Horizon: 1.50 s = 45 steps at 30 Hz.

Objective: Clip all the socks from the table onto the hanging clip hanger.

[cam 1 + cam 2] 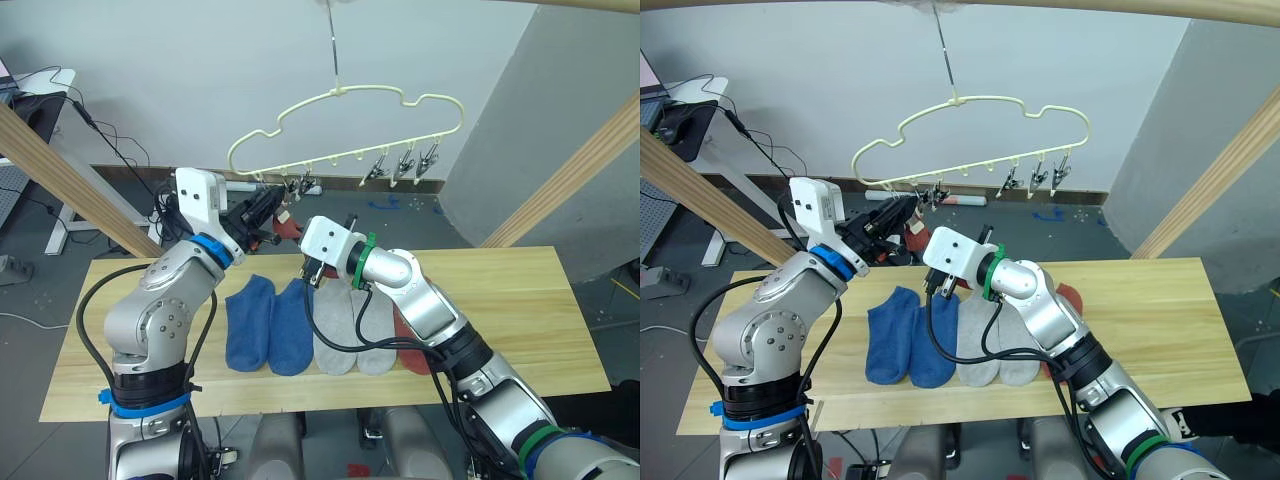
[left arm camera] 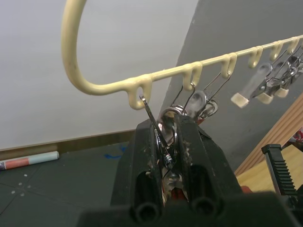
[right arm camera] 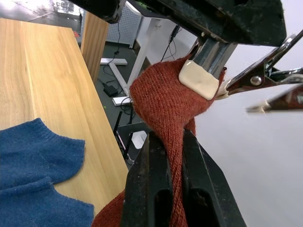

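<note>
1. Clip hanger [image 1: 345, 135] hangs by its hook above the far edge of the table [image 1: 520, 300]. Pale yellow wire, cloud-shaped top, grey clips along the lower bar.
2. Left gripper [image 1: 268, 205] is raised to the hanger's left end. In the left wrist view its fingers [image 2: 196, 146] are squeezed together on a metal clip [image 2: 163, 142] hanging from the first loop of the bar.
3. Right gripper [image 3: 168, 156] is up just beside the left one, fingers clamped on a rust red sock [image 3: 165, 106].
4. In the right wrist view the top of that sock sits right at the clip's pale tipped jaw [image 3: 199, 80]. Looks like the jaw touches or bites the fabric, but I can't confirm from this angle.
5. Sock hangs down from the right gripper, off the table.
6. On the table, in a row from the robot's left: two blue socks [image 1: 270, 325] side by side, two light grey socks [image 1: 355, 330] touching them, then the second rust red sock [image 1: 412, 350], partly hidden under the right forearm.
7. Three more clips [image 1: 405, 165] are bunched near the hanger's right end, nothing on them.
</note>
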{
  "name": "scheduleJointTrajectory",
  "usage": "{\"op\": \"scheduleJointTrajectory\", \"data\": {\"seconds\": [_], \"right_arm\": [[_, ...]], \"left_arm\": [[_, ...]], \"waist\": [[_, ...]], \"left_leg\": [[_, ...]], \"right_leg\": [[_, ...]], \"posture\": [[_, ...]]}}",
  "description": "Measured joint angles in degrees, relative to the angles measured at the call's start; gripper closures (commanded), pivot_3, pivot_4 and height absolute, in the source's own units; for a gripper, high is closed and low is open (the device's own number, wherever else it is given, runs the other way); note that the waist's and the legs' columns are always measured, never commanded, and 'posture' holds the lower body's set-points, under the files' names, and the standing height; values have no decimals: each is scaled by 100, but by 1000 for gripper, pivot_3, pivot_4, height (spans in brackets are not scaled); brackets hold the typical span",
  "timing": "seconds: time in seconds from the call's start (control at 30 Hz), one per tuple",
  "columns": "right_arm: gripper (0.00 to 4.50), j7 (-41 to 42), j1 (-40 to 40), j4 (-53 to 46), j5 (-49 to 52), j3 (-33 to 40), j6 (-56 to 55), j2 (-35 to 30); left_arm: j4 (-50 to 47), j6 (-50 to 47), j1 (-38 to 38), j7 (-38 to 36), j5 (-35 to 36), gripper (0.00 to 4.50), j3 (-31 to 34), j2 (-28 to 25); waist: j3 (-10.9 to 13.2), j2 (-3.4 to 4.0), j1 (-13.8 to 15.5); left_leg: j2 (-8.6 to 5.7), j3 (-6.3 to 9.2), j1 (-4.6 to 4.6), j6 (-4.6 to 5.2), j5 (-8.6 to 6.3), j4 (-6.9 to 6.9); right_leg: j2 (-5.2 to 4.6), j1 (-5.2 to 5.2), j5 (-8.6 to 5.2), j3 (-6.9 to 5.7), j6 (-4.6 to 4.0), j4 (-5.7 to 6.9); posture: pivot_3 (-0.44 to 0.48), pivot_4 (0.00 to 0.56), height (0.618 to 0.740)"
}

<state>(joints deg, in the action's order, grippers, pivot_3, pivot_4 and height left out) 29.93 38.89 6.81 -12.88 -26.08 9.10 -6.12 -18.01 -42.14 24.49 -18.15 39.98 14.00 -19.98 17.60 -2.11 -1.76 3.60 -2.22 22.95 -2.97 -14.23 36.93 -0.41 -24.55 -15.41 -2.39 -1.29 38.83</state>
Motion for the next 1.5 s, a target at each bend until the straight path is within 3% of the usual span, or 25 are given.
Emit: {"op": "scheduleJointTrajectory", "data": {"seconds": [0.3,0.43,0.67,0.87,1.07,1.3,1.5], "right_arm": [[4500,3,4,15,5,3,-69,44],[4500,59,3,15,22,-2,-126,67],[2318,276,-42,-53,74,-3,-16,74],[2318,655,-635,-862,124,30,415,-422],[2318,758,-1399,-2265,324,355,1035,-884],[2318,716,-1710,-3453,601,942,1769,-1122],[2318,695,-1773,-3917,873,1338,2140,-1302]], "left_arm": [[-3,-63,-166,115,52,1107,13,-19],[-77,-79,-256,53,44,1107,13,-175],[-373,249,-612,-7,-274,1062,-57,-316],[-459,1237,-1019,-76,-1211,1062,-476,-344],[-357,2178,-1155,-24,-1956,1062,-903,25],[471,3040,-865,349,-2620,1062,-1114,647],[964,3510,-603,492,-2865,1062,-1148,982]], "waist": [[0,0,-1],[0,0,-10],[0,0,-4],[0,0,10],[0,0,7],[1,-1,-21],[3,-3,-34]], "left_leg": [[0,1,-1,0,0,0],[1,0,-1,0,0,0],[1,2,-1,0,0,1],[-1,1,1,1,-1,-1],[0,2,-2,16,-9,0],[1,2,-4,24,-13,1],[-1,-3,-2,25,-13,0]], "right_leg": [[0,0,1,-1,-1,1],[0,0,1,0,-2,1],[0,0,2,-1,-3,2],[-2,0,2,-1,-3,-2],[-2,0,-13,-1,22,3],[4,0,-15,-1,25,6],[4,0,-15,3,26,-1]], "posture": [[-70,294,740],[-69,294,740],[-61,293,740],[-73,301,740],[-105,313,740],[-137,322,740],[-162,330,740]]}}
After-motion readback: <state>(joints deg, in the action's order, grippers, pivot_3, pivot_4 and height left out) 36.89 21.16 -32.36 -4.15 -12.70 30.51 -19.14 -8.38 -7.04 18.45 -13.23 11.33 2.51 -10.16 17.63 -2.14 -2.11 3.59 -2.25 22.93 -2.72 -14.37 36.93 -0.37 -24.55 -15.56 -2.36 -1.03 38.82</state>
